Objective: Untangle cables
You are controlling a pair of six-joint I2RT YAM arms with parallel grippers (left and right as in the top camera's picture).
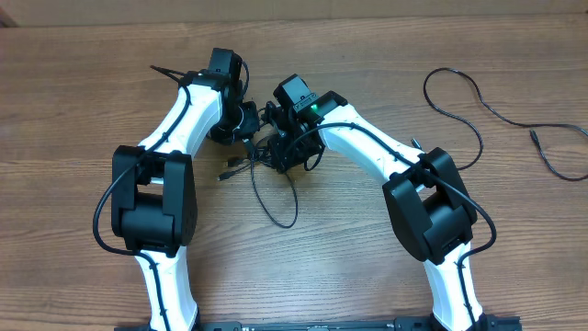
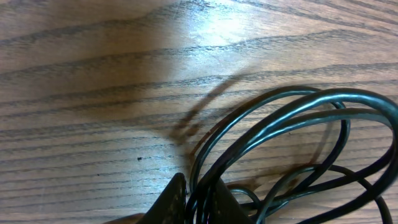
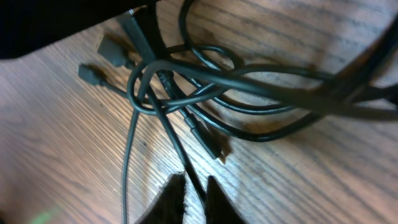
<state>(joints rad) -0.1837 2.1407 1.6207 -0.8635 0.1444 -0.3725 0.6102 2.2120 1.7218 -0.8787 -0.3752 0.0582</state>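
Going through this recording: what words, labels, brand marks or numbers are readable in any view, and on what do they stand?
None can be read in any view.
The cables and their plugs show no print.
The wooden table carries no markings.
The arm housings show no legible label from overhead; a green light near the right wrist is a lamp, not text.

Glossy black cables (image 3: pixel 267 87) — brown, dark-grained wooden table (image 1: pixel 73 110).

Left arm (image 1: pixel 184 115) and right arm (image 1: pixel 363 147) are showing white links, black joint housings (image 1: pixel 154 202); black wires (image 1: pixel 104 207) are running alongside; green light (image 1: pixel 313 108) is glowing.
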